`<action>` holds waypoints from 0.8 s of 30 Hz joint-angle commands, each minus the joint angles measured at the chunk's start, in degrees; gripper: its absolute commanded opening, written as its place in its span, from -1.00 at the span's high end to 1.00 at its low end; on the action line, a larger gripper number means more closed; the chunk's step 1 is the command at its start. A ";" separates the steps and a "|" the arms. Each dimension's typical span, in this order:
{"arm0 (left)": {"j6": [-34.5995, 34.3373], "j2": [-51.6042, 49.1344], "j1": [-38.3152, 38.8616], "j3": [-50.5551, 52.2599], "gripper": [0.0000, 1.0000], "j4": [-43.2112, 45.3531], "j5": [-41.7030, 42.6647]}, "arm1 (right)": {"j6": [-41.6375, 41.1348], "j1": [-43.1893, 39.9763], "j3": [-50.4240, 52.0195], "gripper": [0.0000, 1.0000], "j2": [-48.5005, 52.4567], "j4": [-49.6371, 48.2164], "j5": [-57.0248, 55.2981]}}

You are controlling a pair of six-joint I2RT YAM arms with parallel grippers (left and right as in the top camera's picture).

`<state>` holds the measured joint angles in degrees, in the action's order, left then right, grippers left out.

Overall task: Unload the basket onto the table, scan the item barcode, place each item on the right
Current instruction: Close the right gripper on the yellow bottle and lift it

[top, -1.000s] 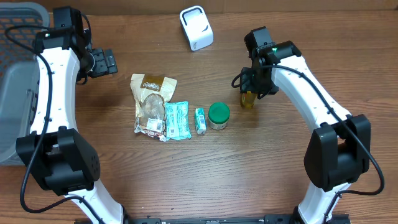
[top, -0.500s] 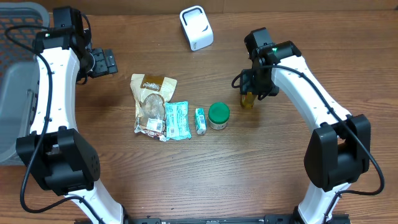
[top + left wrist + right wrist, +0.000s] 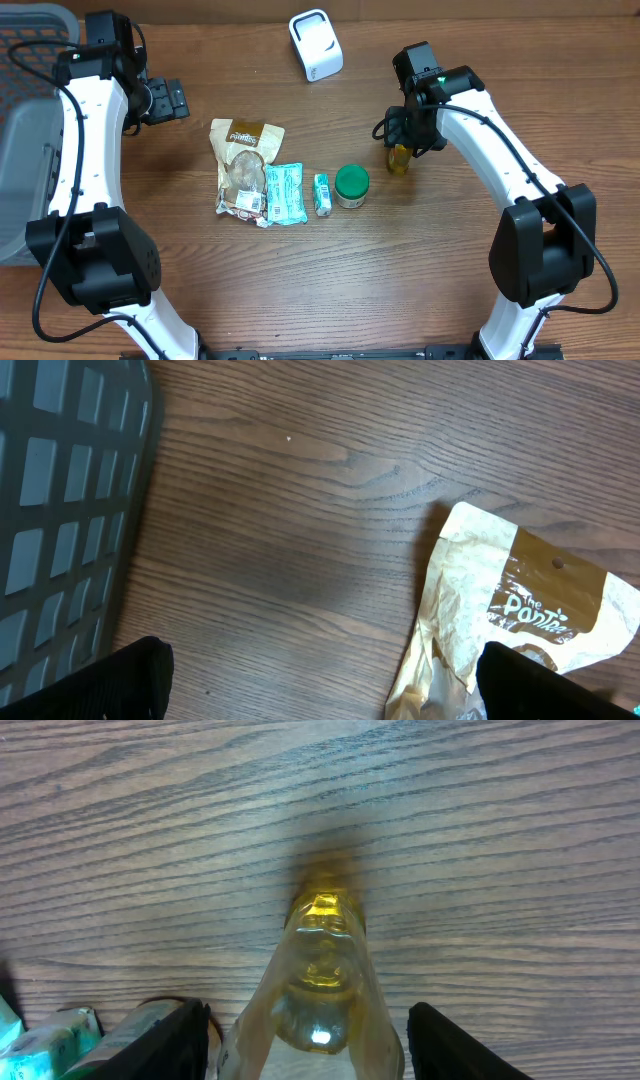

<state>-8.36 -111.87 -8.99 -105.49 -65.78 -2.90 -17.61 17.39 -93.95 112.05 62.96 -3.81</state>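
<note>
A small yellow bottle (image 3: 400, 161) stands on the wood table right of centre. In the right wrist view the bottle (image 3: 322, 970) sits between my right gripper's (image 3: 310, 1045) jaws, with a gap on each side, so the gripper is open around it and not touching. From overhead, the right gripper (image 3: 404, 146) hangs just above the bottle. A white scanner (image 3: 316, 45) stands at the back centre. My left gripper (image 3: 178, 100) is wide open and empty at the left, over bare table beside a brown pouch (image 3: 530, 610).
A brown pouch (image 3: 243, 165), a teal packet (image 3: 284, 193), a small green box (image 3: 322, 194) and a green-lidded jar (image 3: 351, 185) lie in a row mid-table. A grey basket (image 3: 25, 150) fills the left edge, with its wall (image 3: 60, 510) close to the left gripper.
The right gripper has opened a little and drawn slightly back from the bottle, which now shows more from overhead. The left arm has not moved.
</note>
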 commanded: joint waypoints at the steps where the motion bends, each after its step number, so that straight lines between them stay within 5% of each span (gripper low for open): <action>1: 1.09 0.61 0.39 -0.59 -0.99 0.04 -0.50 | -0.42 0.28 0.26 -0.22 1.25 -0.13 0.04; 10: 1.09 0.61 0.39 -0.59 -0.99 0.04 -0.50 | -0.44 0.28 0.24 0.01 1.49 -0.59 0.04; 17: 1.09 0.61 0.39 -0.59 -0.99 0.04 -0.50 | -0.44 -0.68 -0.44 0.45 0.87 0.63 0.79; 24: 1.09 0.61 0.39 -0.59 -0.99 0.04 -0.50 | 2.16 -7.06 -3.96 0.54 -6.60 2.91 15.67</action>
<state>-8.36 -111.85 -8.99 -105.47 -65.78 -2.90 -17.78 14.24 -94.52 112.46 66.04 1.65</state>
